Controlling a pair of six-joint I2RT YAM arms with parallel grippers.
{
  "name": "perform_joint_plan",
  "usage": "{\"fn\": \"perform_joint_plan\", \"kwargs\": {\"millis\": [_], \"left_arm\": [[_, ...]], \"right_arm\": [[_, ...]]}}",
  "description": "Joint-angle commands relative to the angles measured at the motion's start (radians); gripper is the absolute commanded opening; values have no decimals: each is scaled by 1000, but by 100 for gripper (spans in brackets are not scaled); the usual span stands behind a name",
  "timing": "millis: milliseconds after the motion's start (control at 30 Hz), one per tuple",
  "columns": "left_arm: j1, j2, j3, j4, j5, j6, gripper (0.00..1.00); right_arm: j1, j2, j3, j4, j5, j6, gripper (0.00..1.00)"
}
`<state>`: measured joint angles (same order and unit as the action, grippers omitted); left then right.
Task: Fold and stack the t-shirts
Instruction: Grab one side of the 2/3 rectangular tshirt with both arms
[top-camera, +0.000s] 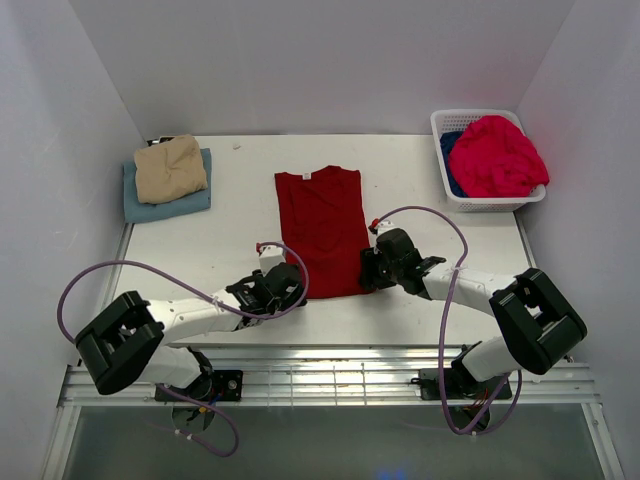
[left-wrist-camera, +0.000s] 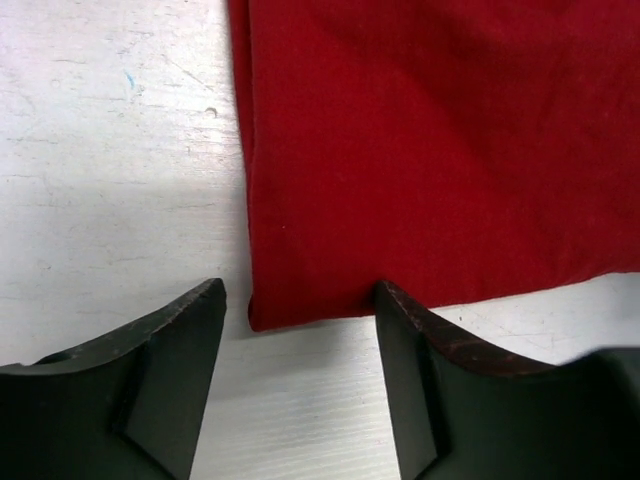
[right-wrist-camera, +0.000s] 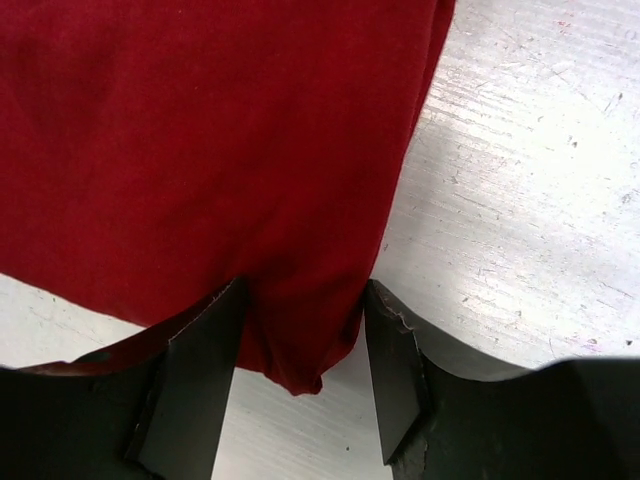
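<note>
Two look finished: the tan shirt (top-camera: 170, 168) sits folded on the light blue shirt (top-camera: 190, 203), well off to the far left of the dark red shirt (top-camera: 320, 225). That red one lies flat mid-tabletop (top-camera: 240, 190), narrowed to a strip, so I'd say it's half folded. The left end effector (left-wrist-camera: 298, 300) and right end effector (right-wrist-camera: 303, 300) stand open astride its near corners, nothing pinched yet. To its far right, the pinkish-red shirt (top-camera: 497, 155) and deep blue shirt (top-camera: 450, 165) lie crumpled in the basket (top-camera: 475, 113)
</note>
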<state>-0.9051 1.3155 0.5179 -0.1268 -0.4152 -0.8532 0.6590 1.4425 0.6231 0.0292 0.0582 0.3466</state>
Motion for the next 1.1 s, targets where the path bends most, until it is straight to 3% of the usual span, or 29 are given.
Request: {"fn": "perform_joint_plan", "kwargs": {"millis": [0,167,400,567,767,1067], "left_arm": [[3,34,-24,23,18,-23,70],[3,64,-19,-5,13,-38,52],[3,71,-6,-45,-17,-37,32],[2,83,-5,-48,-10,-30,0],[-69,39,-22,-95,-25,-70,0],[-281,-18,82,-391,-187,-293,0]], "right_arm": [[10,18,1,-20,-9,17,57],[14,16,4,-23,-9,17,48],[27,1,6,-61,17,20,17],[42,-10,0,-78,25,22,8],[94,-43,-22,-144,68,49,8],[234,-231,-31,-314,183,183,8]]}}
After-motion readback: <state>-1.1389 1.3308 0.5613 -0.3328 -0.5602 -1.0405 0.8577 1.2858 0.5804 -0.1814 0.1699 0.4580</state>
